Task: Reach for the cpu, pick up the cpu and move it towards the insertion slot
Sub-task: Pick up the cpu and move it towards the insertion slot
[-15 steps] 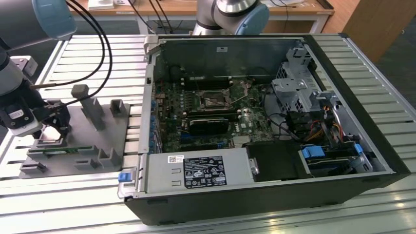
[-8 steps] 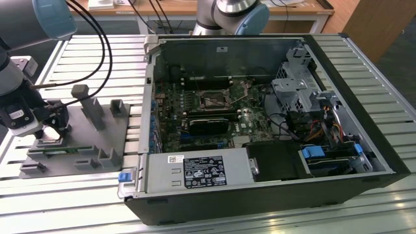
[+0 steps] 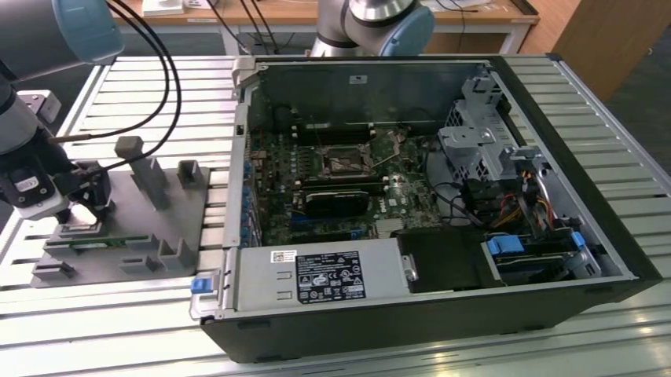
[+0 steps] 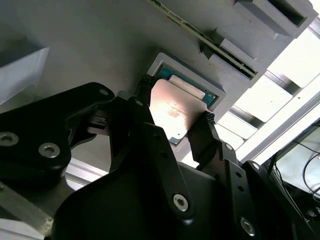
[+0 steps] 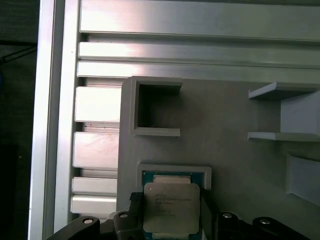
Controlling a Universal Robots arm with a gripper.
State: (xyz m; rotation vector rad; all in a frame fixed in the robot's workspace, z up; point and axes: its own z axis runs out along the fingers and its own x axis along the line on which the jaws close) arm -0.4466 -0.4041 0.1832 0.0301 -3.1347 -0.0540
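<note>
The cpu [image 4: 172, 112] is a shiny square chip on a green board, lying in the grey recess [image 4: 162, 59] of a plastic fixture [image 3: 157, 206] at the exterior view's left. My gripper [image 4: 175, 101] is low over it, its black fingertips [image 4: 143, 86] pressed against two opposite edges of the chip. The first wrist view has the cpu [image 5: 171, 204] between the same fingers of the gripper [image 5: 170, 200]. In the exterior view the gripper [image 3: 82, 216] stands over the fixture's far left part. The insertion slot [image 3: 344, 162] is the dark framed socket on the motherboard inside the open computer case, far from the gripper.
The fixture carries upright grey posts [image 3: 141, 169] and a thin green memory stick [image 3: 100, 241] just in front of the cpu recess. The open computer case [image 3: 545, 236] fills the middle and the exterior view's right, on a slatted metal table [image 3: 137, 330]. Cables [image 3: 157, 94] hang from the arm.
</note>
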